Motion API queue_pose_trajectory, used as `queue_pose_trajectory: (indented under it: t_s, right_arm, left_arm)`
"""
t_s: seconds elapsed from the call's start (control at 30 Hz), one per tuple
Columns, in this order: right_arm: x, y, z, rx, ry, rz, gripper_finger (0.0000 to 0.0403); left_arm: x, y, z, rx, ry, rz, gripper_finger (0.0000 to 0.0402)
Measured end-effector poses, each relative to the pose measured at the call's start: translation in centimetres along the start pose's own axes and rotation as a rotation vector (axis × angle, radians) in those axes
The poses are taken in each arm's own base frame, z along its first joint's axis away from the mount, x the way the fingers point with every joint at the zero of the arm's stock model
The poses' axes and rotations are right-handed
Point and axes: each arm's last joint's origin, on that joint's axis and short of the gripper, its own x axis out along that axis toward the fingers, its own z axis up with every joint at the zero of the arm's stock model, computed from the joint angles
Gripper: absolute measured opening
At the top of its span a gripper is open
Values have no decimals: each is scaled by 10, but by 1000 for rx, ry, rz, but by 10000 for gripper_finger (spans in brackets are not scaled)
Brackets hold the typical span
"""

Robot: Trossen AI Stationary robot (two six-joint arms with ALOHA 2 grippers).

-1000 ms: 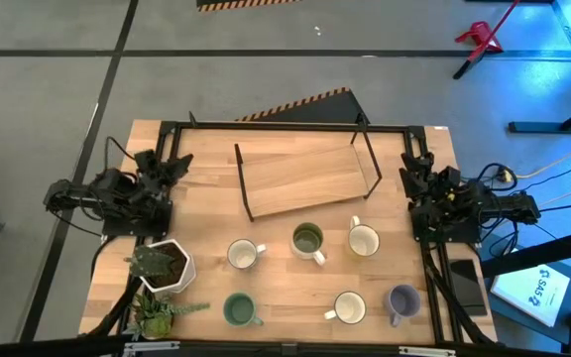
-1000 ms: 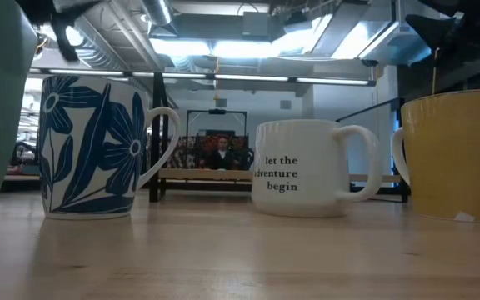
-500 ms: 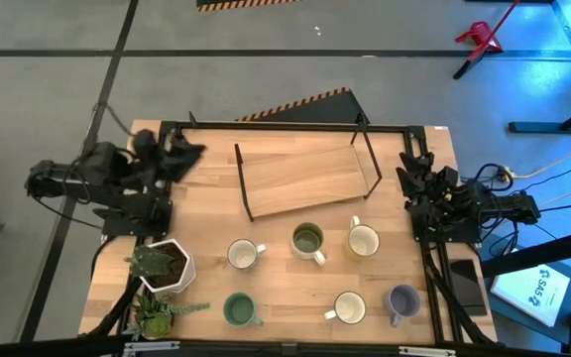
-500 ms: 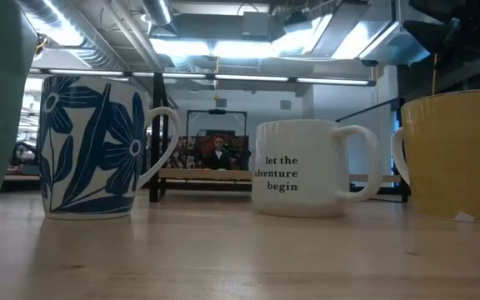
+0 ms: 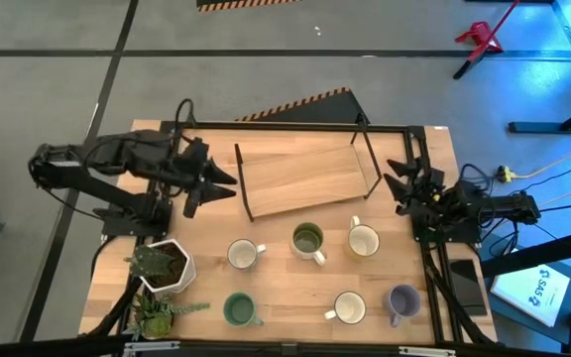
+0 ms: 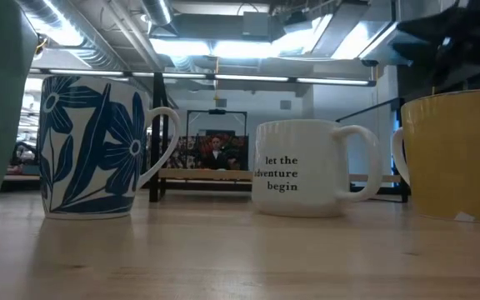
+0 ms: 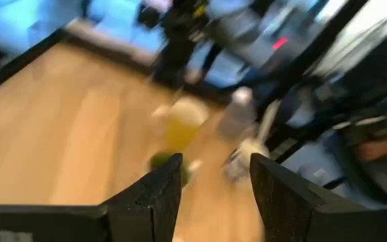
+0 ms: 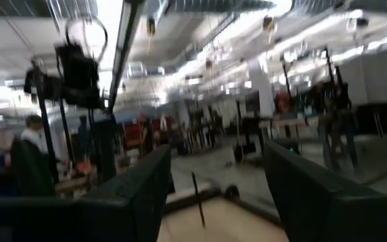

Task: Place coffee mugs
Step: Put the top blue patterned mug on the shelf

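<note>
Left gripper, fingers spread and empty beside the wooden tray, faces six coffee mugs standing near the table's front edge; we judge them rigid, glazed, breakable, best gripped across the rim.

Both arms are all matte black, chunky jointed segments with loose black cables looped around the bases. The left pincer has two pointed dark fingers, flat and slab-like with sharp tips up close. The right pincer has the same build, broad black fingers, nothing printed on them.
</note>
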Motion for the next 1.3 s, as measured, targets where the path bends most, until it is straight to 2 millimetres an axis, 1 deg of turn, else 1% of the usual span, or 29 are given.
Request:
queue_pose_trajectory:
  t_s: [0.1, 0.23, 0.3, 0.47, 0.6, 0.8, 0.9, 1.13, 1.3]
  right_arm:
    - [-1, -1, -11, 28, 102, -6, 223]
    - [-3, -2, -25, 45, 243, -27, 223]
    - [-4, -3, -29, 50, 285, -28, 223]
    - [-4, -3, -30, 16, 307, -27, 223]
    - [-3, -3, -30, 10, 315, -29, 223]
    - [-4, -3, -30, 9, 320, -30, 223]
    - [-4, -3, -30, 8, 320, -30, 223]
    - [-4, -2, -30, 12, 324, -10, 223]
    - [-4, -1, -31, 15, 332, 26, 223]
  left_arm:
    - [5, 3, -9, 15, 140, 89, 169]
    - [21, 3, -24, 74, 262, 100, 169]
    - [31, 2, -33, 111, 327, 106, 169]
    - [58, -3, -50, 194, 464, 48, 171]
    - [83, -2, -65, 243, 571, 45, 184]
    - [114, 1, -84, 266, 700, 68, 211]
    - [127, -2, -91, 272, 722, 57, 217]
    - [161, -1, -113, 309, 797, 179, 218]
    - [183, 3, -129, 332, 870, 207, 218]
